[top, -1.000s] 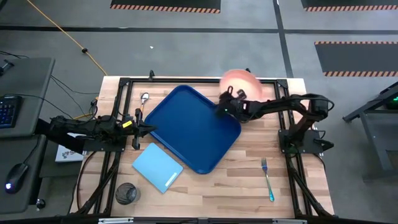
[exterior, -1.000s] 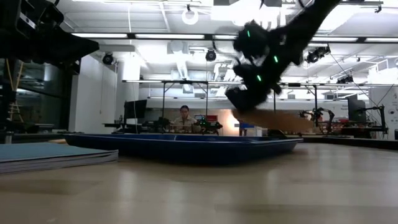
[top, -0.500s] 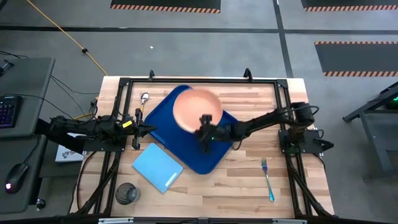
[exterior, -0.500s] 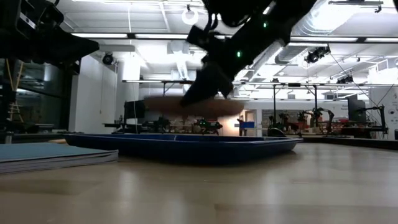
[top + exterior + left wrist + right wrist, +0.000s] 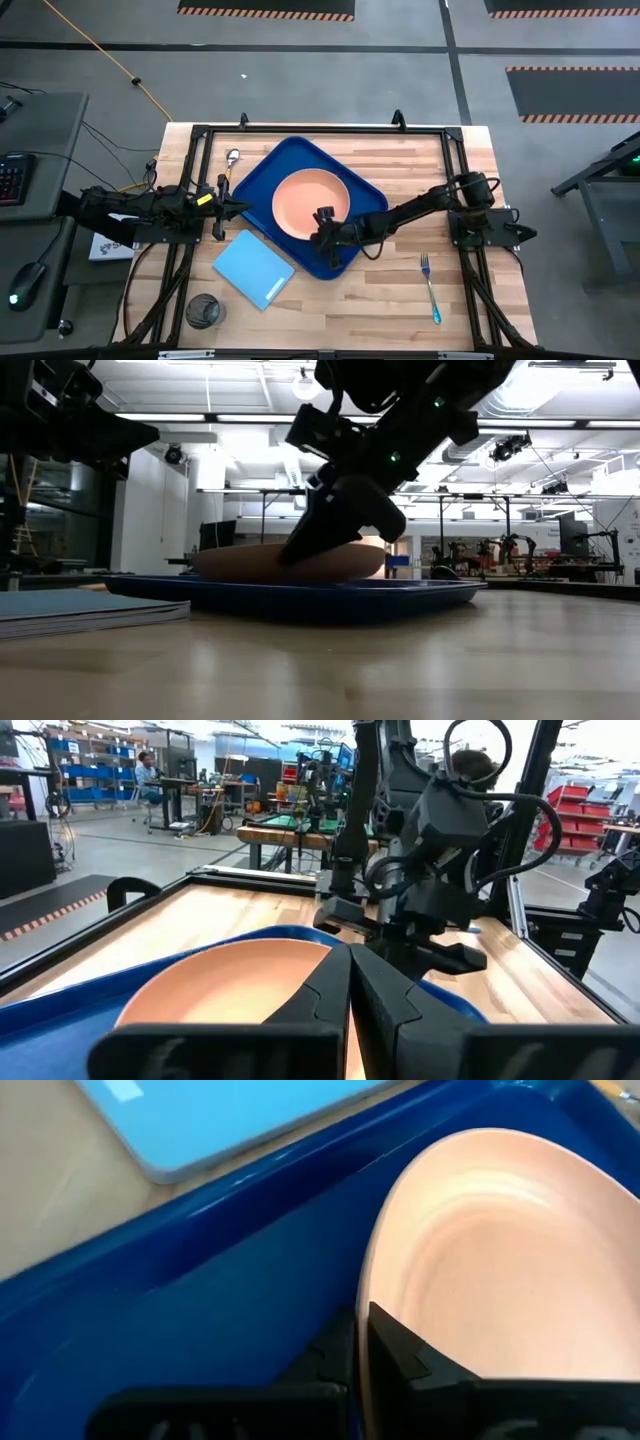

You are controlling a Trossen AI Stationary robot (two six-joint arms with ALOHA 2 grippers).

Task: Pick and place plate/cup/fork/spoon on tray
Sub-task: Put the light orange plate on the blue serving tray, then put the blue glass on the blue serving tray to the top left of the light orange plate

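The salmon-pink plate [image 5: 311, 202] lies low in the dark blue tray [image 5: 262, 165], near its middle. My right gripper [image 5: 322, 220] reaches in from the table's right and is shut on the plate's near rim. My left gripper [image 5: 236, 207] is shut and empty at the tray's left edge. The fork [image 5: 430, 290] lies on the table at the near right. The spoon [image 5: 232, 158] lies at the far left beside the tray. The dark cup [image 5: 203, 311] stands at the near left corner. My right gripper pinches the plate's near rim [image 5: 366, 1290] between its two fingers, one finger [image 5: 405, 1352] over the rim inside the plate and the other outside, below it. The fingers come slanting down from the table's right. The plate sits roughly level, down in the tray [image 5: 400, 600].
A light-blue flat rectangle [image 5: 254, 268] lies by the tray's near left side. The black frame rails [image 5: 320, 128] run along the table's far, left and right sides. Bare wood shows between the tray and the fork.
My right gripper has carried the plate from above the table's far right, beyond the tray's far corner, toward the left and near edge and down. The plate, lifted clear before, now sits low in the tray's middle.
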